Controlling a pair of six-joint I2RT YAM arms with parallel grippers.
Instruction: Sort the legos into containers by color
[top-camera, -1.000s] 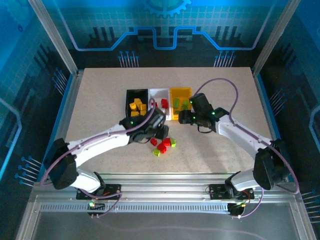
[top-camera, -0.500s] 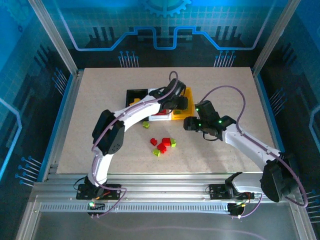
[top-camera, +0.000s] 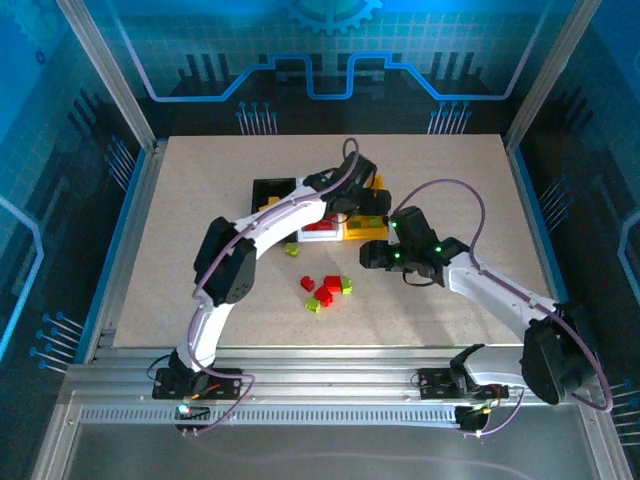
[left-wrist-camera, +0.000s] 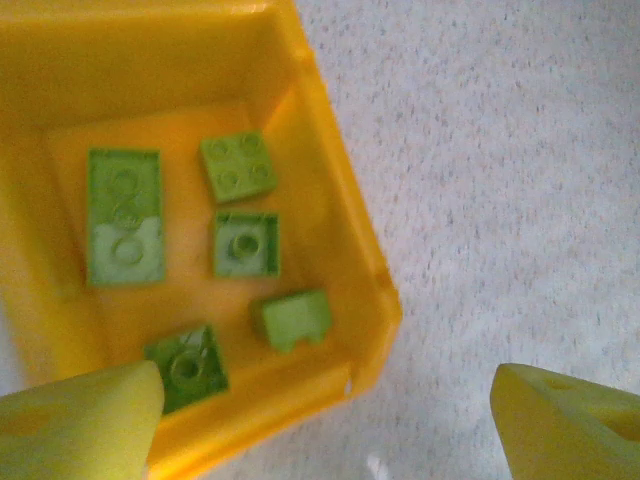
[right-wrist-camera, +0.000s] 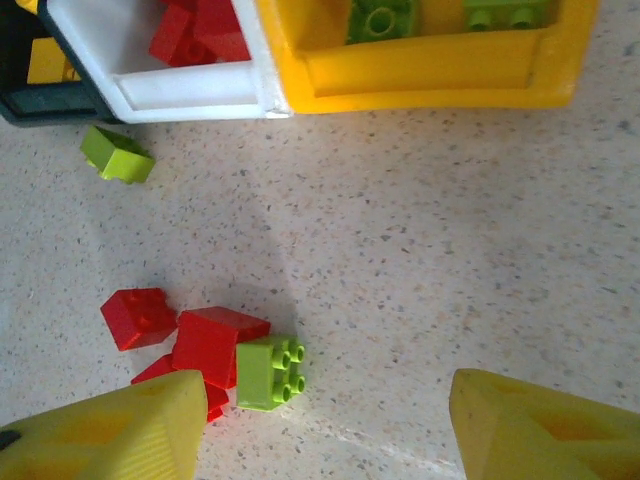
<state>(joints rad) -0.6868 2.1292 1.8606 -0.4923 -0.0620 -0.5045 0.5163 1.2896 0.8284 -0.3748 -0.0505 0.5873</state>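
Found the left gripper (left-wrist-camera: 325, 425) hanging above the yellow bin (left-wrist-camera: 340, 220), fingers (left-wrist-camera: 80, 420) spread wide, nothing clamped. Counted five lime-green bricks (left-wrist-camera: 246, 244) down on the bin floor: one long flat piece, three squarish ones, one tipped on its side (studs up on some, hollow undersides on others). Spotted the right gripper (right-wrist-camera: 328, 430) low over the table (right-wrist-camera: 450, 260), just in front of the bins, jaws likewise apart and empty. Saw three bins in a row, touching: black bin (right-wrist-camera: 40, 95), then white bin (right-wrist-camera: 190, 85), then the yellow one. Caught red bricks (right-wrist-camera: 195, 25) piled in the white bin, and a sliver of yellow-orange brick (right-wrist-camera: 45, 60) in the black. Noted a stray green brick (right-wrist-camera: 117, 155) on the table just beside the white bin's front wall. Picked out a loose heap (right-wrist-camera: 205, 345) nearer the arms: glossy red blocks bunched together, with a lime four-stud brick (right-wrist-camera: 268, 373) touching them. Made out another green piece (top-camera: 313, 305) at the heap's near-left edge from the top camera.
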